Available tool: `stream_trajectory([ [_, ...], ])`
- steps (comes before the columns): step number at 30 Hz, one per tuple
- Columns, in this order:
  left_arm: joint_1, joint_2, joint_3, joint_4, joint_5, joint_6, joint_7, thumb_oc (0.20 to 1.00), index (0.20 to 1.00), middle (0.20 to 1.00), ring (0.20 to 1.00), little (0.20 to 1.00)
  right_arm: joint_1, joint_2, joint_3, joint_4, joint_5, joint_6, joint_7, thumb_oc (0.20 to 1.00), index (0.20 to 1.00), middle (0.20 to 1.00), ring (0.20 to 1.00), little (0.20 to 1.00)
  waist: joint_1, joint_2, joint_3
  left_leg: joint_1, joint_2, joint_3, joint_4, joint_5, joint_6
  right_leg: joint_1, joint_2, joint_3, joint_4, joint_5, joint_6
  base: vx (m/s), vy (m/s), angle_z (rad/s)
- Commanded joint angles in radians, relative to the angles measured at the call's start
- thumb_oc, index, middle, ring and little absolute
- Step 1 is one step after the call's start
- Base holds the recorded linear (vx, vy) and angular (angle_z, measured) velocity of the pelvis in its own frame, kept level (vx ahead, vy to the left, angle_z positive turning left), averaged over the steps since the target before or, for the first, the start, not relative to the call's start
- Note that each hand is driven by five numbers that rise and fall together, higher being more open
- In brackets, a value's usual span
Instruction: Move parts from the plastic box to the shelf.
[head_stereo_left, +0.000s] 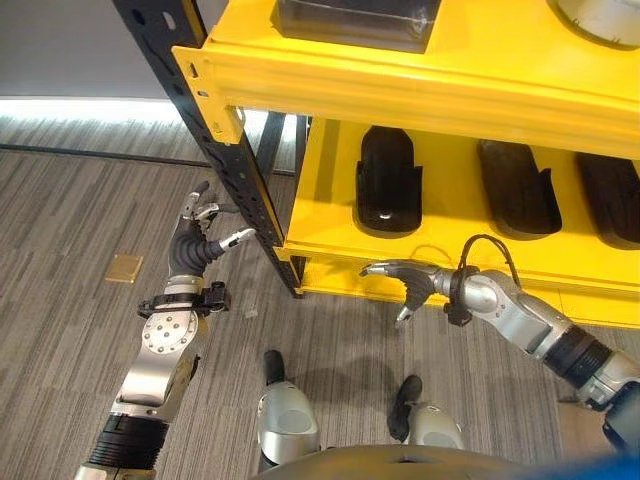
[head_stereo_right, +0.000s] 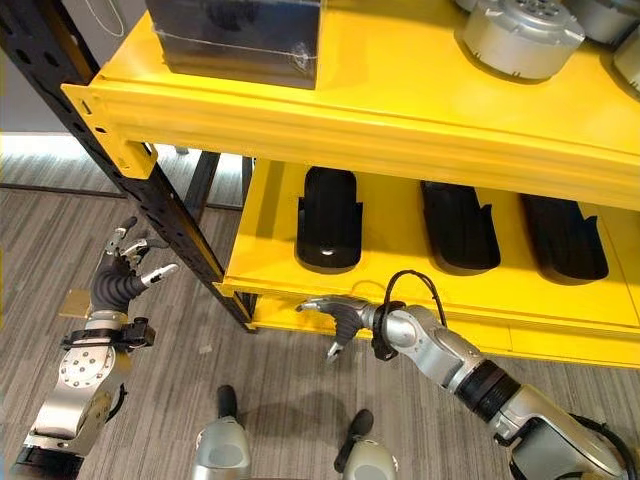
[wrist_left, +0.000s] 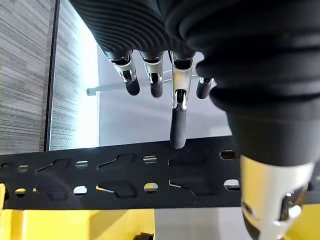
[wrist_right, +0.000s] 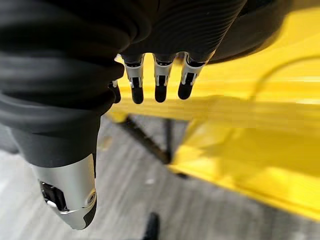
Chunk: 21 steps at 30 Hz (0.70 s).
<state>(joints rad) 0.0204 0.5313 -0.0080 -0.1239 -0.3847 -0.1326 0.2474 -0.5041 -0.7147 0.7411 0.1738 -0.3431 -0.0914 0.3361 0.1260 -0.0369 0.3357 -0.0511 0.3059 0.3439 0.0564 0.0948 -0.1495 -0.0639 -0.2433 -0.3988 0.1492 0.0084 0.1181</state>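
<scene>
Three black moulded parts lie side by side on the lower yellow shelf (head_stereo_left: 330, 245): one at left (head_stereo_left: 388, 180), one in the middle (head_stereo_left: 517, 185), one at right (head_stereo_left: 610, 195). My right hand (head_stereo_left: 405, 278) hangs open and empty just in front of that shelf's front edge, below the left part, its fingers (wrist_right: 157, 82) straight. To the left of the rack my left hand (head_stereo_left: 200, 235) is raised beside the black upright (head_stereo_left: 225, 140); its fingers (wrist_left: 177, 95) are spread and hold nothing.
On the top yellow shelf (head_stereo_right: 330, 110) stand a dark box (head_stereo_right: 235, 30) and round silver motor parts (head_stereo_right: 520, 35). A small tan square (head_stereo_left: 124, 268) lies on the grey striped floor at the left.
</scene>
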Motion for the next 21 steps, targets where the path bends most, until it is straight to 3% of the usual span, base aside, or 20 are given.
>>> stream_trajectory([
  [1, -0.057, 0.042, 0.01, -0.037, -0.051, -0.032, 0.002, 1.0, 1.0, 1.0, 1.0, 1.0, -0.053, 0.013, -0.022, -0.073, -0.069, -0.017, -0.109, 1.0, 1.0, 1.0, 1.0, 1.0, -0.007, -0.008, 0.003, 0.003, 0.074, 0.037, 0.082, -0.046, -0.031, -0.027, -0.052, 0.002, 0.094, -0.082, 0.051, 0.0, 0.0, 0.0],
  [4, -0.052, 0.04, -0.017, -0.052, -0.039, 0.005, -0.102, 1.0, 1.0, 1.0, 1.0, 1.0, -0.053, -0.013, -0.06, -0.045, -0.091, -0.021, -0.169, 1.0, 1.0, 1.0, 1.0, 1.0, -0.016, 0.003, 0.021, -0.012, 0.076, 0.044, 0.101, -0.055, -0.031, -0.045, -0.059, 0.006, 0.103, -0.079, 0.051, -0.01, 0.003, -0.01],
  [8, -0.029, 0.056, -0.036, -0.061, -0.025, 0.055, -0.1, 1.0, 1.0, 1.0, 1.0, 1.0, -0.042, -0.042, -0.087, -0.059, -0.088, -0.036, -0.203, 1.0, 1.0, 1.0, 1.0, 1.0, -0.022, 0.018, 0.037, -0.022, 0.073, 0.048, 0.108, -0.059, -0.03, -0.059, -0.062, 0.008, 0.107, -0.077, 0.053, -0.04, 0.029, -0.02],
  [9, 0.0, 0.075, -0.042, -0.05, 0.002, 0.116, -0.099, 1.0, 1.0, 1.0, 1.0, 1.0, -0.041, -0.056, -0.107, -0.075, -0.096, -0.031, -0.223, 1.0, 1.0, 1.0, 1.0, 1.0, -0.024, 0.029, 0.051, -0.034, 0.068, 0.049, 0.114, -0.062, -0.029, -0.073, -0.066, 0.013, 0.115, -0.077, 0.054, -0.09, 0.044, -0.01],
  [10, 0.013, 0.08, -0.043, -0.035, -0.014, 0.123, -0.094, 1.0, 1.0, 1.0, 1.0, 1.0, -0.047, -0.061, -0.111, -0.079, -0.095, -0.022, -0.223, 1.0, 1.0, 1.0, 1.0, 1.0, -0.024, 0.032, 0.057, -0.04, 0.065, 0.05, 0.115, -0.063, -0.029, -0.083, -0.067, 0.016, 0.118, -0.078, 0.055, -0.1, 0.044, -0.03],
  [15, 0.075, 0.086, -0.028, 0.017, -0.017, 0.086, -0.082, 1.0, 1.0, 1.0, 1.0, 1.0, -0.054, -0.09, -0.137, -0.085, -0.099, 0.003, -0.224, 1.0, 1.0, 1.0, 1.0, 1.0, -0.022, 0.049, 0.083, -0.06, 0.056, 0.043, 0.114, -0.064, -0.023, -0.117, -0.074, 0.023, 0.136, -0.082, 0.054, -0.08, 0.045, -0.06],
  [21, 0.118, 0.085, -0.012, 0.045, -0.022, 0.01, -0.139, 1.0, 1.0, 1.0, 1.0, 1.0, -0.058, -0.106, -0.159, -0.057, -0.08, 0.024, -0.223, 1.0, 1.0, 1.0, 1.0, 1.0, -0.014, 0.065, 0.102, -0.072, 0.045, 0.04, 0.119, -0.071, -0.012, -0.141, -0.09, 0.02, 0.155, -0.083, 0.053, -0.03, 0.018, 0.03],
])
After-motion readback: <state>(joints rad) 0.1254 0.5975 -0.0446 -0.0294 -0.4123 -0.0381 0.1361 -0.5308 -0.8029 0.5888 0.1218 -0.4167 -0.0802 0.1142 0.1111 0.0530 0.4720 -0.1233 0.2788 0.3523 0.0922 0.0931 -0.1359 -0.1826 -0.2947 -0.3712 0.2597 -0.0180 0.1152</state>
